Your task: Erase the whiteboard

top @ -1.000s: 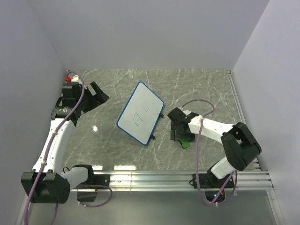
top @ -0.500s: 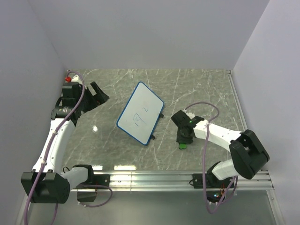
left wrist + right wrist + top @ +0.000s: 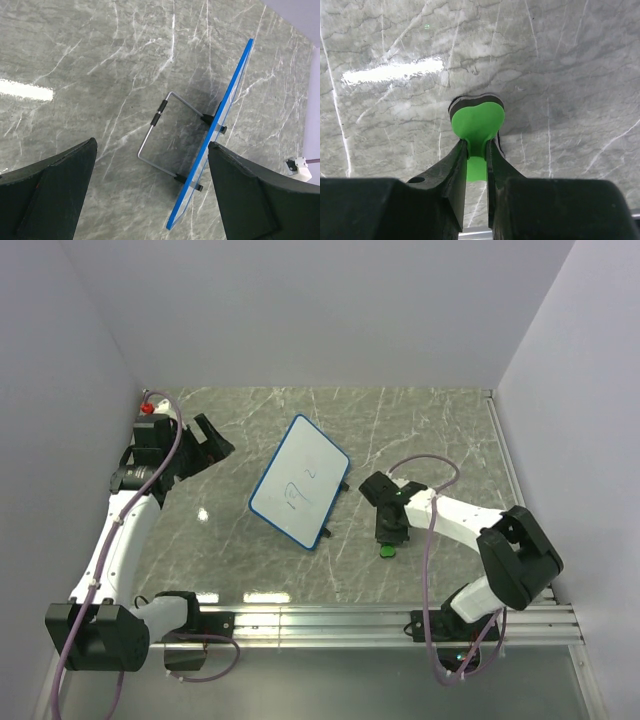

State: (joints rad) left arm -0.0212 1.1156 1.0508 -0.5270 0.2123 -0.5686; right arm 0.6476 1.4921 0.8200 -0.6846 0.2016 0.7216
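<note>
Looks down past the right tool [image 3: 476, 150] onto a grey marbled bench [image 3: 570, 75]. Pinches a green eraser [image 3: 477, 120] at its narrow waist, black fingers [image 3: 456, 167] pressed against both sides with only that thin green strip between them. Leaves the eraser's rounded lobe sticking out beyond the fingertips, edged by a dark underlayer and ringed with shadow on the stone. Catches a bright streak of glare [image 3: 392, 71] on the bench, farther off and to the left of the eraser.

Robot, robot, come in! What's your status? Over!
Right fingers shut on green eraser. Left fingers open, empty. Whiteboard propped on its stand, marks not yet wiped. Nothing between eraser and board.
</note>
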